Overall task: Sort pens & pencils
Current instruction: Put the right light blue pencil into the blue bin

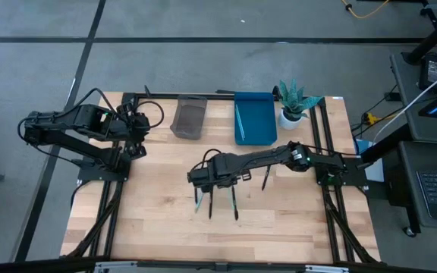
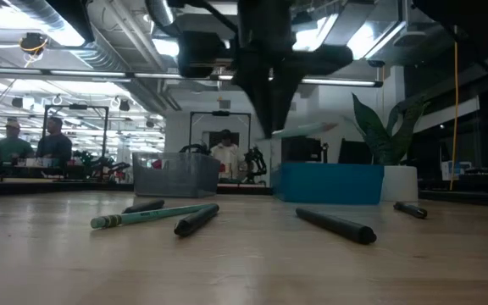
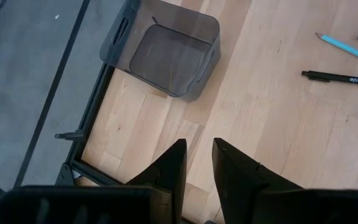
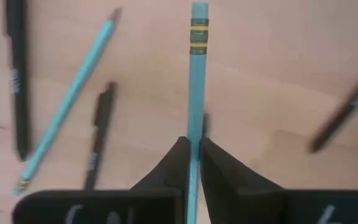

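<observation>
My right gripper (image 4: 193, 148) hangs over the table's middle (image 1: 201, 178), shut on a teal pencil (image 4: 197, 74). In the low view the pencil (image 2: 305, 129) shows above the tabletop. Below it, a second teal pencil (image 4: 73, 99) and several black pens (image 1: 211, 205) lie flat on the wood. The blue tray (image 1: 255, 117) holds one pencil. The grey bin (image 1: 190, 117) stands left of the tray. My left gripper (image 3: 199, 152) waits open by the table's left edge (image 1: 137, 135). My right gripper pinches the teal pencil's shaft (image 4: 195, 127) between its two fingers. The pencil lies across the fingertips and sticks out to the side, with its banded eraser end (image 4: 199, 28) farthest out. It is lifted clear of the table and roughly level.
A potted plant (image 1: 294, 105) stands right of the blue tray at the far edge. One black pen (image 1: 265, 179) lies apart, right of the gripper. The grey bin (image 3: 166, 53) shows ahead of my left gripper. Bare wood lies along the near edge.
</observation>
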`<state>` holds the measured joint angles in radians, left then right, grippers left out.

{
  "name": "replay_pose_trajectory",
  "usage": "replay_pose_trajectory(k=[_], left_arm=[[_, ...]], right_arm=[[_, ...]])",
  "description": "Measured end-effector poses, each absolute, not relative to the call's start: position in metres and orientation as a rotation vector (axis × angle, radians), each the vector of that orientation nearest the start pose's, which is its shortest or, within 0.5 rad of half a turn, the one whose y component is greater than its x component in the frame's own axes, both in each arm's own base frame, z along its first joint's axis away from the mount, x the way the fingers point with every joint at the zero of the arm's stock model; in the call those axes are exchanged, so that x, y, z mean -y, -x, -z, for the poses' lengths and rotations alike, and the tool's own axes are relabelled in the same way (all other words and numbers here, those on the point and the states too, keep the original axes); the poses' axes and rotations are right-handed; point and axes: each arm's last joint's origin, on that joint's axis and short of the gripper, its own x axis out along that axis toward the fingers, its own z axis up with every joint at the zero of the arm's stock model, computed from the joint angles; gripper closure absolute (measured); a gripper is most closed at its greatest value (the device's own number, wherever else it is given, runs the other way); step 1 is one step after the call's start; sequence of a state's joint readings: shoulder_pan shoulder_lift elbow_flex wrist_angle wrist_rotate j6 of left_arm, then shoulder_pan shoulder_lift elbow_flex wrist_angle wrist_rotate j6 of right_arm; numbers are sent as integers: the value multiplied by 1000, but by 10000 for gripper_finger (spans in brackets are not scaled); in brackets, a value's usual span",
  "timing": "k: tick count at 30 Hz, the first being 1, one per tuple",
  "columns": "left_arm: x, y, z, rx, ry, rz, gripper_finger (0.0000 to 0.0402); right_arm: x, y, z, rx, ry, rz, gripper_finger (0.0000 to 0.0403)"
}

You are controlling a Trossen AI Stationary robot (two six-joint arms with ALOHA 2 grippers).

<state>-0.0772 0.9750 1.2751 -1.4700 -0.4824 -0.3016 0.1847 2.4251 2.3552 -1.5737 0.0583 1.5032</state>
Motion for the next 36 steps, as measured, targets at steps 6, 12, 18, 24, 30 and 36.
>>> replay_pose_trajectory(k=[6,12,18,24,30,36], left_arm=[[-4,-125,-366,-1061,-60,-521,329],[-4,-125,-366,-1063,-66,-518,329],[-4,-125,-366,-1068,-81,-508,329],[-4,-125,-366,-1069,-85,-506,329],[-4,-125,-366,-1075,-104,-495,329],[-4,-125,-366,-1076,-105,-495,329]], right_arm=[[-64,-453,-232,-1313,-909,1062,367],[-43,-456,-233,-1328,-874,1035,366],[-19,-457,-236,-1328,-866,1029,366],[-4,-451,-254,-1263,-838,1035,366],[21,-441,-280,-1178,-805,1046,366],[50,-428,-303,-1143,-808,1026,366]])
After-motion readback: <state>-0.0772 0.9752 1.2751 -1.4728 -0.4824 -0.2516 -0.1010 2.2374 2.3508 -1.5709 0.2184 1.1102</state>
